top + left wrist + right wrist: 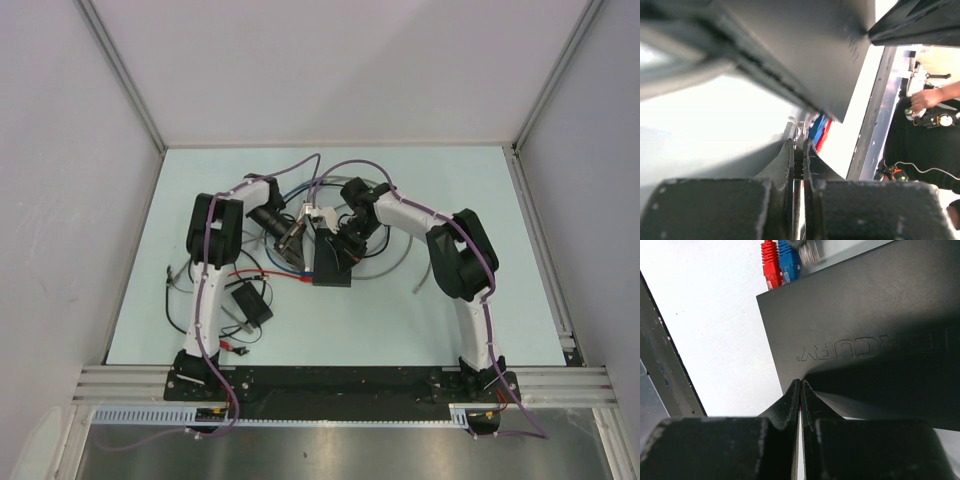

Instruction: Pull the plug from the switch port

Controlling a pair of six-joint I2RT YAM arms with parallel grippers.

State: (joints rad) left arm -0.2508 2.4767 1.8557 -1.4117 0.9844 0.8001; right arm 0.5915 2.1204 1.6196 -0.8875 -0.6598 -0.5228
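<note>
Right wrist: dark grey switch box (855, 305) reads "ERCURY", upside down.

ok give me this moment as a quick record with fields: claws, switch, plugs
switch box: dark grey, on the table, between both claws
left claw: closed, seems to pinch the clear plug at the port edge
right claw: closed, tips against the box's opposite edge
other plugs: red plug and blue plug seated side by side
clear plug out: cannot tell
small black box: left of the switch, thin wires, untouched
</note>
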